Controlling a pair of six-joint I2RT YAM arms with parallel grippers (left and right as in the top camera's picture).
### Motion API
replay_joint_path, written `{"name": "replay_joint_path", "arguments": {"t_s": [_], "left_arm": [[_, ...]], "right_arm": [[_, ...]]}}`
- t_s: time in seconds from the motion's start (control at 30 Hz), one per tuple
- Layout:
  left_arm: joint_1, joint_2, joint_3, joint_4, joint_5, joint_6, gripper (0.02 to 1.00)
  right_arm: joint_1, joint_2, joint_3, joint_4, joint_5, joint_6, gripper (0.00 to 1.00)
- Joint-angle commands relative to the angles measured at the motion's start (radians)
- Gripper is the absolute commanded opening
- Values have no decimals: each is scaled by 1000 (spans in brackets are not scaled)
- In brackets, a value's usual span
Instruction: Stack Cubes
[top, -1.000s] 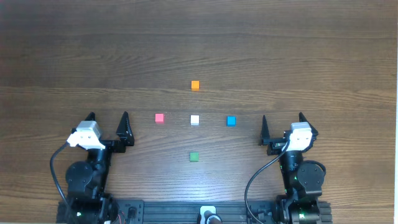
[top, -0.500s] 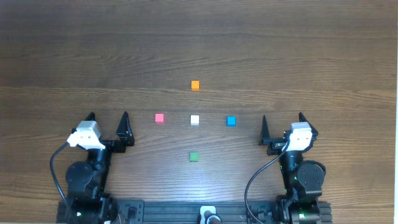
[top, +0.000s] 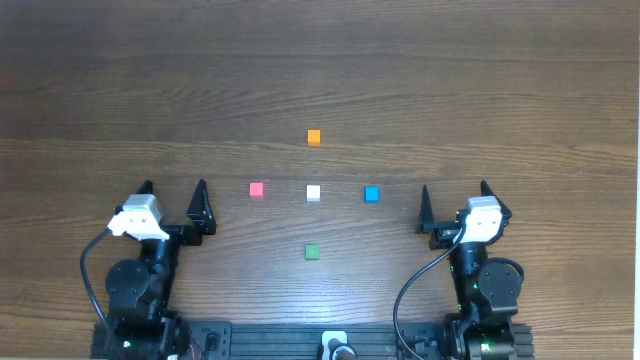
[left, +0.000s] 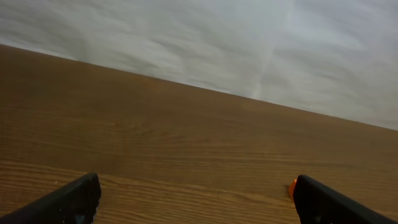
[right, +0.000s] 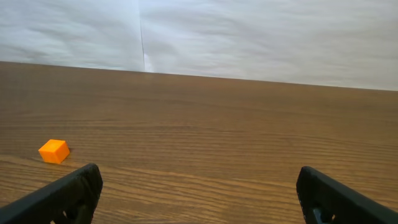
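the left gripper (top: 174, 190) and right gripper (top: 454, 192) sit wide open, empty. nothing is stacked yet; next likely comes a reach for one cube. the pink cube (top: 256, 189), white cube (top: 313, 192) and blue cube (top: 371, 194) lie in a row between them, the orange cube (top: 314, 137) beyond, the green cube (top: 312, 252) nearer, all apart on the worktop (top: 500, 80), seemingly unobstructed.

Black jointed arms (top: 135, 285), white wrist housings (top: 141, 212), pointed black fingers (top: 201, 203), looping black cables (top: 87, 275) (one per arm)

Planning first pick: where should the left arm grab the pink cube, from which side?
Probably top-down with the left gripper, jaws on two opposite side faces of the pink cube. It sits flat, well apart from the white cube, so every side is free.
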Motion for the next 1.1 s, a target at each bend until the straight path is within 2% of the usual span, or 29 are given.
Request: {"name": "replay_joint_path", "arguments": {"t_s": [0.03, 0.13, 0.23, 0.37, 0.53, 0.67, 0.9, 1.1], "left_arm": [[-10, 45, -6, 7, 21, -37, 998], [-40, 167, 31, 15, 25, -54, 1000], [-86, 338, 135, -36, 58, -53, 998], [-159, 590, 305, -103, 55, -53, 998], [-254, 911, 512, -197, 31, -74, 963], [-314, 1159, 682, -299, -30, -140, 934], [-335, 1471, 879, -378, -40, -175, 915], [-337, 1620, 938, -430, -35, -201, 912]], "right_arm": [[-3, -3, -5, -2, -5, -4, 993], [-3, -3, -5, -2, -5, -4, 993], [-3, -3, -5, -2, -5, -4, 993], [-3, -3, -5, -2, -5, -4, 993], [-3, -3, -5, -2, -5, -4, 991], [-3, -3, -5, -2, -5, -4, 993], [-3, -3, -5, -2, -5, -4, 991], [-3, -3, -5, -2, -5, -4, 991]]}}
